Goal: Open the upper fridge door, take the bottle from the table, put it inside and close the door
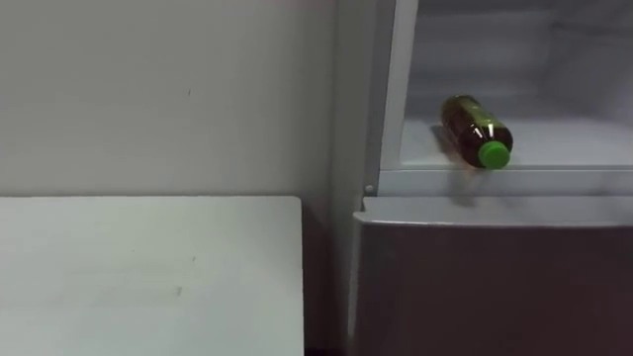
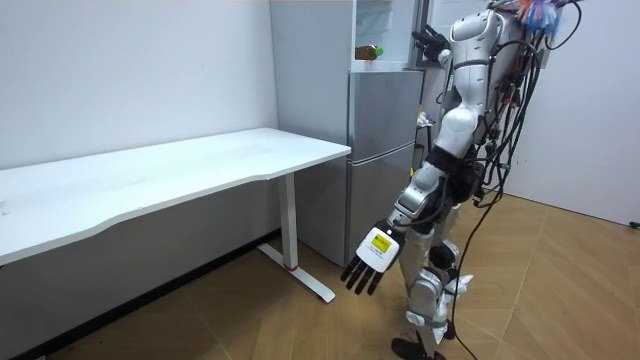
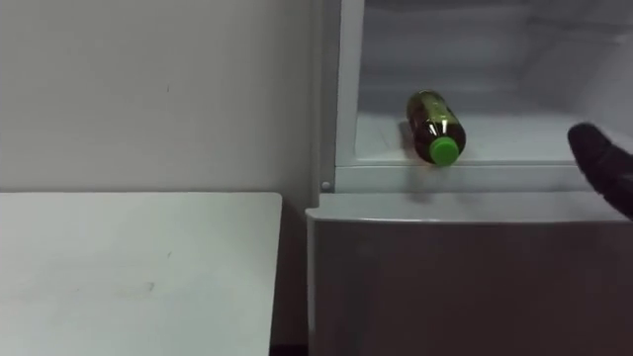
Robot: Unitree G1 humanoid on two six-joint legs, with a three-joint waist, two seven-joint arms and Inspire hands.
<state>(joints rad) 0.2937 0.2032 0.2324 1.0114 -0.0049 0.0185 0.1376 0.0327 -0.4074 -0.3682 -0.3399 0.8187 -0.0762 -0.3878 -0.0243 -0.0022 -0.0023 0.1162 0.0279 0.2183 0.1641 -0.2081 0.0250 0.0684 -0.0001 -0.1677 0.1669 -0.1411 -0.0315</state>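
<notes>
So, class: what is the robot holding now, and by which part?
Nothing: the bottle lies alone on the upper fridge shelf, right hand apart, left hand hanging open.

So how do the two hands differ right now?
The left hand hangs low and open by the legs; the right hand is raised at the open upper fridge. The left hand is far from the bottle; the right hand is close to it. Neither holds it.

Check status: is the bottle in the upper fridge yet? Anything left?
Looks done: the bottle lies on its side on the shelf of the upper fridge, green cap toward the front. In hand: neither hand touches it. The right hand is beside the open compartment, and the left hand hangs open by the leg. Left: maybe shutting the upper fridge.
</notes>
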